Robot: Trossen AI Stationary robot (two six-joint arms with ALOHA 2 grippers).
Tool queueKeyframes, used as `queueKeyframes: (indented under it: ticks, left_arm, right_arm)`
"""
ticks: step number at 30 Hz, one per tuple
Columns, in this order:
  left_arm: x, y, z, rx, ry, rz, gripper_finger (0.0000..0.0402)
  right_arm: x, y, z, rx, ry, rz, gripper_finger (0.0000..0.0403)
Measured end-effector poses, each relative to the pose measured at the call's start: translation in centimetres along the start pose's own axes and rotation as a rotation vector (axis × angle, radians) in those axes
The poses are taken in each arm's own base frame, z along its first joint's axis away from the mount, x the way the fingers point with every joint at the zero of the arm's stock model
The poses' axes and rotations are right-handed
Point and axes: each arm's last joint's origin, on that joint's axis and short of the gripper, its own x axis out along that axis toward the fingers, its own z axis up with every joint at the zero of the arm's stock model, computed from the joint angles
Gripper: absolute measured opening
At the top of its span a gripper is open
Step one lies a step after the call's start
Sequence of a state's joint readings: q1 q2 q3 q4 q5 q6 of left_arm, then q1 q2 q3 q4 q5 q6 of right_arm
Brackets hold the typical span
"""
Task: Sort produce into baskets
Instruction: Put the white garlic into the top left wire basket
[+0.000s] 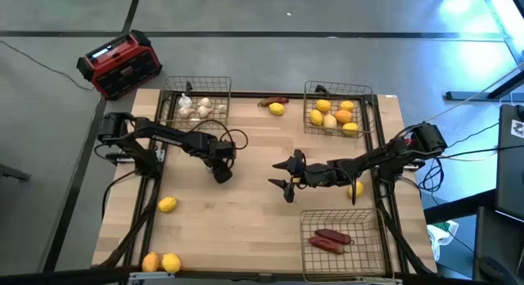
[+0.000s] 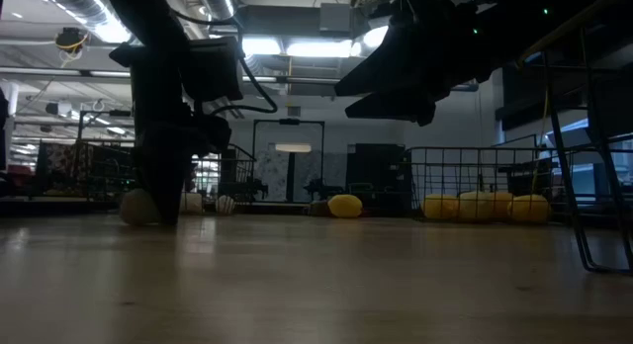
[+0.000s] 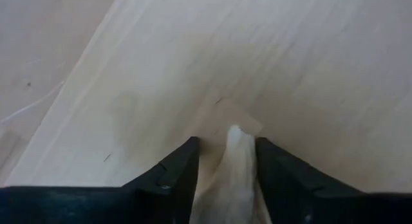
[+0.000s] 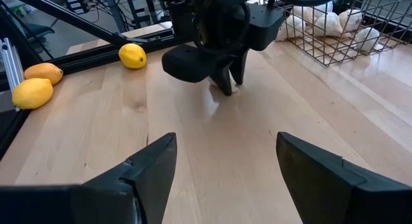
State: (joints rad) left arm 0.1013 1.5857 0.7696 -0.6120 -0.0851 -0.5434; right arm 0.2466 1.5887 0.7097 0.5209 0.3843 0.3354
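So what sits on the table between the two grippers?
Nothing: the high view shows bare wood between the left gripper, down on a whitish bulb, and the right gripper. The right wrist view agrees.

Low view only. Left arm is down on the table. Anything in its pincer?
Observer: Yes. The left wrist view shows the left pincer closed on a whitish knobbly bulb that sits on the wooden table.
Operator: Where do the bulbs go?
Observer: From above, the other bulbs lie in the grey wire-mesh basket at the table's left, near the red and black box.
Operator: Right pincer?
Observer: The right pincer is open and empty, above mid-table, pointing toward the left arm.
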Motion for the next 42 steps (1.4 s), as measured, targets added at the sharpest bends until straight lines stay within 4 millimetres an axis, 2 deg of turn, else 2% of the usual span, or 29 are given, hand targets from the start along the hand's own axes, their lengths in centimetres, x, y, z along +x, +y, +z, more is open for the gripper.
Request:
queueKeyframes:
  ticks: [12,24,29,33,42]
  left_arm:
    - [0.1,-0.2,0.1,0.091,-0.018,-0.021,0.0036]
    - [-1.2,-0.3,0.4,0.078,-0.109,-0.054,0.0031]
    - [-3.7,-0.2,0.4,0.073,-0.228,-0.079,0.0034]
    - [-6.6,0.6,-0.1,0.052,-0.353,-0.087,0.0038]
    - [-13.3,4.3,-1.6,-0.039,-0.709,-0.011,0.0041]
  right_arm:
    - [0.0,0.0,0.0,0.0,0.0,0.0,0.0264]
    - [0.0,0.0,0.0,0.0,-0.001,0.0,0.0264]
    - [0.0,0.0,0.0,-0.001,0.001,0.0,0.0264]
    - [0.0,0.0,0.0,-0.002,0.002,-0.001,0.0264]
    - [0.0,0.0,-0.1,-0.002,0.003,-0.001,0.0264]
